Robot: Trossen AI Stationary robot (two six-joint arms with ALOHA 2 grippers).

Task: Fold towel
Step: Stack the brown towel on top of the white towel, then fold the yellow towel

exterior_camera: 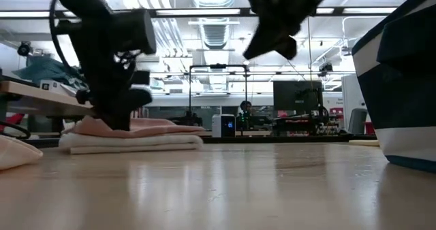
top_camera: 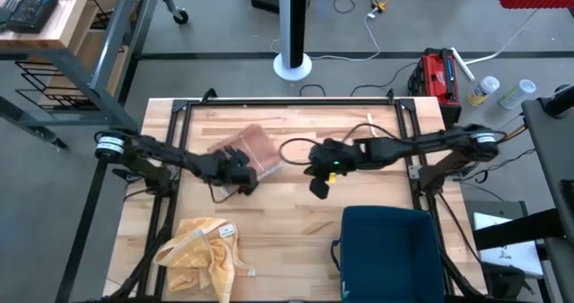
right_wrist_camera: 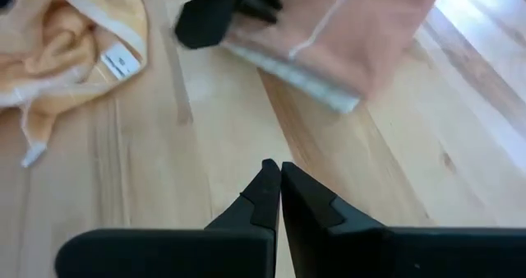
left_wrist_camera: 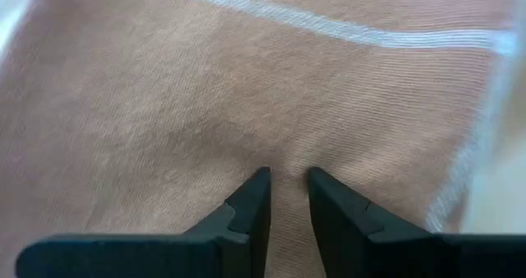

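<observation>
Currently the pink towel (top_camera: 249, 148) lies folded into a compact, layered rectangle on the bench (top_camera: 296, 204), toward the far left of its middle, and in the low view it reads as a flat stack with a white lower layer. The left hand (top_camera: 240, 176) is down at the near edge of this towel; in the left wrist view its fingers (left_wrist_camera: 251, 208) stand slightly apart, pressed onto the cloth with a small ridge of fabric between them, so it appears to pinch or press the top layer rather than lift it. The right hand (top_camera: 319, 182) hangs above bare bench just to the right of the towel, clenched fully and holding nothing. Judged from these views, the pink towel is at or near its final fold, with only flattening or release remaining. A crumpled yellow towel (top_camera: 204, 246) sits unfolded near the front left corner, well apart from both hands, and probably remains to be folded. A dark blue bin (top_camera: 387, 249) stands at the front right.
</observation>
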